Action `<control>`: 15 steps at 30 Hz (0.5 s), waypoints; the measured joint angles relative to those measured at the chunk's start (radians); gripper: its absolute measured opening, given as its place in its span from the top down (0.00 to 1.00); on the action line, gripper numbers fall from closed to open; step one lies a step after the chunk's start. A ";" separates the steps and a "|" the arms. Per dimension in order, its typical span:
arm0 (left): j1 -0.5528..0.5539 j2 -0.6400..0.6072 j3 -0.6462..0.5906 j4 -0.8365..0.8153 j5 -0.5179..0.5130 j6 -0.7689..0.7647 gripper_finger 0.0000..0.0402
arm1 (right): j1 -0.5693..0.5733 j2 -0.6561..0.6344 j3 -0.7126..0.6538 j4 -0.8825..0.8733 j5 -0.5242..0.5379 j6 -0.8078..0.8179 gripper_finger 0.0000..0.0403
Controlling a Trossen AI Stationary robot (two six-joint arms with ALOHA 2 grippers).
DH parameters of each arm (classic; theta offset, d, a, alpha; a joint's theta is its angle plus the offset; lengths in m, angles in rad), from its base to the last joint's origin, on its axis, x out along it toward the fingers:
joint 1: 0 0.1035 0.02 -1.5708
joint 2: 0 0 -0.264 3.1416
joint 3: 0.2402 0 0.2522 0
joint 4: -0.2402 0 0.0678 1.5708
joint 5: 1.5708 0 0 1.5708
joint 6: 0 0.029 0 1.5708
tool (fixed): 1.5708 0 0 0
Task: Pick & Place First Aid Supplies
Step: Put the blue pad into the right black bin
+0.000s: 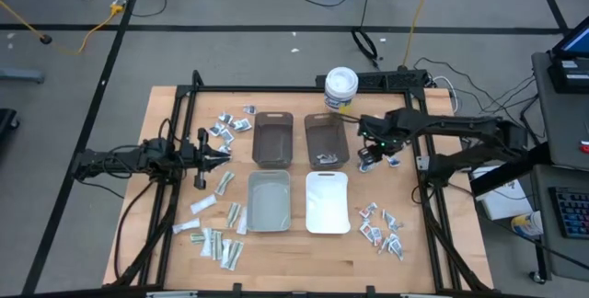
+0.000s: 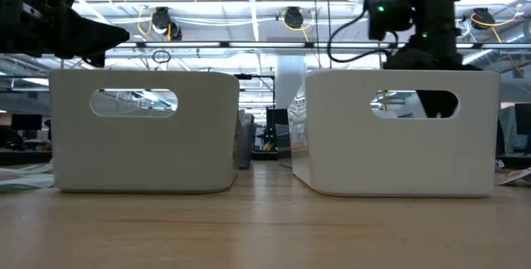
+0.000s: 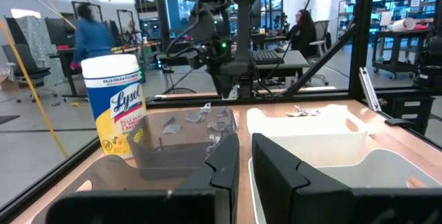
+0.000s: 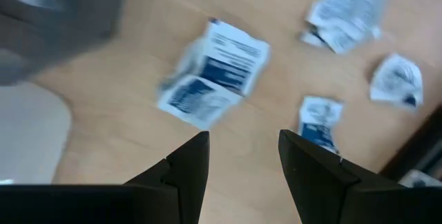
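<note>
Where Lysol tub (image 1: 340, 87) stands, brown bins (image 1: 325, 141) adjoin; contents unclear.

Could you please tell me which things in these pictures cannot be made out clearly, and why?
- Packet print: the packet in the right wrist view is blurred; its text is unreadable.
- Front bins' contents: in the low view the white bin and its neighbour show only walls.
- Brown bin contents: too small in the high view to identify.
- Left-side packets: too small in the high view to sort.
</note>
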 joint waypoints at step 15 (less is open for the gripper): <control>0.000 0.000 0.000 0.000 0.000 0.000 0.88 | -0.089 -0.175 -0.200 -0.025 0.054 0.078 0.58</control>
